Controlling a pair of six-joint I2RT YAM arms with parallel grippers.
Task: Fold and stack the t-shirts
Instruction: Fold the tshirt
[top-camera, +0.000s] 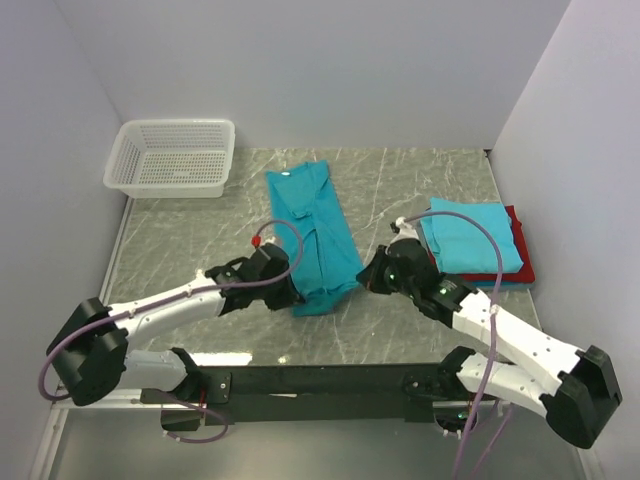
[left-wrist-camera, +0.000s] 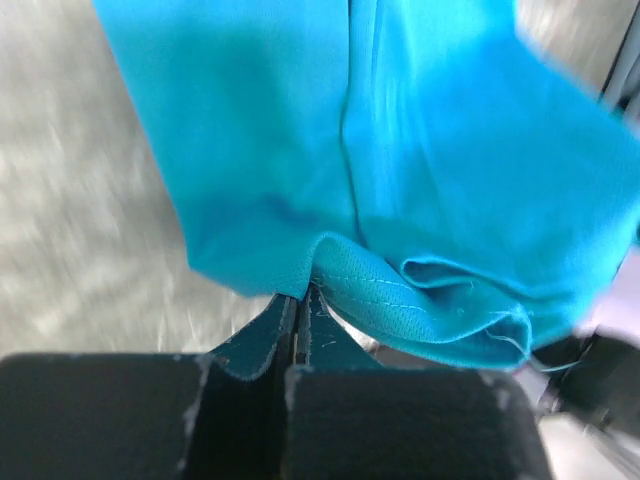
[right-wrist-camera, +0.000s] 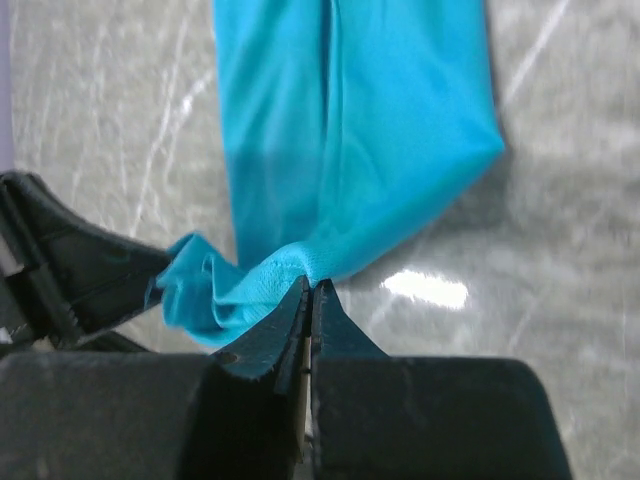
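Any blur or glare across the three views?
Left wrist: motion blur smears the table and the teal shirt, worst at top right. Right wrist: a glare patch on the table near the shirt, otherwise fairly sharp. Top external: sharp, even light, soft shadows.

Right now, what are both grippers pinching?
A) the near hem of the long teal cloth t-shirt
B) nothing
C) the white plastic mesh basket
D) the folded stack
A: the left gripper and right gripper are each shut on the long teal cloth t-shirt at its hem.
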